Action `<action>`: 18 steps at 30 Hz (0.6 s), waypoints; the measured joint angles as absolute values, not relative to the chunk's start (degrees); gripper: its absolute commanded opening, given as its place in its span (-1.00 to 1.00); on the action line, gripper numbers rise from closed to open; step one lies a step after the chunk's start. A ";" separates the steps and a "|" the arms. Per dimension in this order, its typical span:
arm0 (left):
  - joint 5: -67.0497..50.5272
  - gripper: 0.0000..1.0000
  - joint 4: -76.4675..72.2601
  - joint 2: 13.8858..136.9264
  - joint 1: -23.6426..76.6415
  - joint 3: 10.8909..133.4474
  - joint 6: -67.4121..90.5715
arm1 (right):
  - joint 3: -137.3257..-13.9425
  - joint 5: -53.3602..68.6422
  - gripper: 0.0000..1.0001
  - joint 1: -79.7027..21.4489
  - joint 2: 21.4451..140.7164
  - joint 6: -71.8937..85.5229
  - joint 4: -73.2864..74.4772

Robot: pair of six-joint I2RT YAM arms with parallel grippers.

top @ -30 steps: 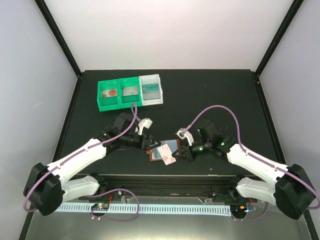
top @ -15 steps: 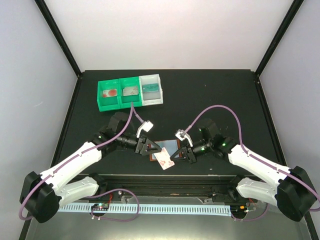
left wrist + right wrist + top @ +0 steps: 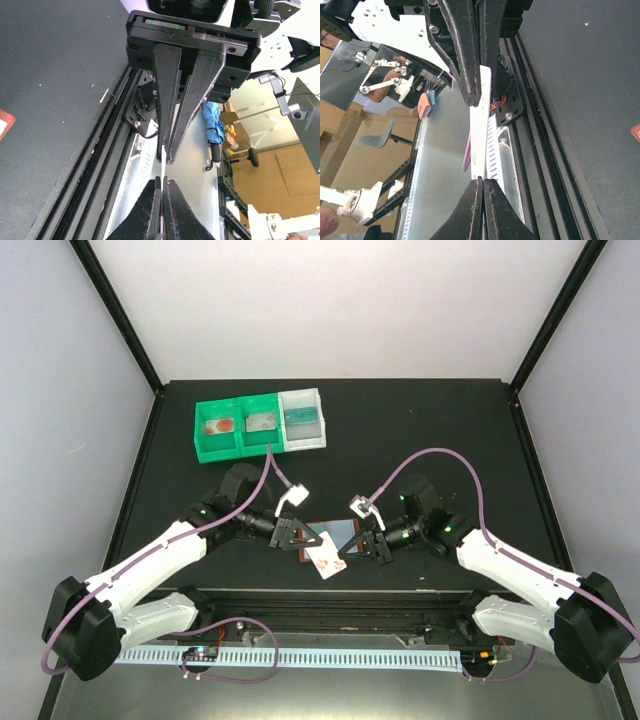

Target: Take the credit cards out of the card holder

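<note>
A brown card holder (image 3: 338,531) lies open on the black tabletop (image 3: 430,430), toward six o'clock of its centre, pale blue pocket face up. A pale pink credit card (image 3: 325,562) juts past the holder's seven o'clock corner, tilted and held in the air, wholly clear of the pocket. The right claw (image 3: 352,548), at the card's three o'clock, is clenched and appears to pinch it. The left claw (image 3: 297,538), at ten o'clock, stood apart a second ago and has just snapped closed, seemingly on the card's other end. The wrist views show both claws clenched, tip to tip. This looks like a handover, with this card already freed. Green bins (image 3: 236,428) and a white bin (image 3: 302,420) sit at eleven o'clock.
</note>
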State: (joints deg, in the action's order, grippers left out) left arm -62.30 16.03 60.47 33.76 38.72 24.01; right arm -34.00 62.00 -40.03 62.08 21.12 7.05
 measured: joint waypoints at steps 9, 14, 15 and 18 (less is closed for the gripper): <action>-62.59 -0.97 15.33 60.51 33.69 38.72 24.67 | -34.02 59.99 -0.81 -40.03 62.08 21.67 7.05; -61.78 -0.97 15.22 60.42 33.30 38.72 25.15 | -34.09 56.80 -0.19 -39.97 62.08 21.82 7.55; -61.56 -0.97 15.22 60.34 33.17 38.72 25.28 | -34.15 56.05 -0.02 -39.90 62.06 22.02 7.86; -60.12 -0.97 15.51 59.42 32.77 38.72 25.67 | -34.39 53.41 0.32 -39.70 61.76 22.50 8.54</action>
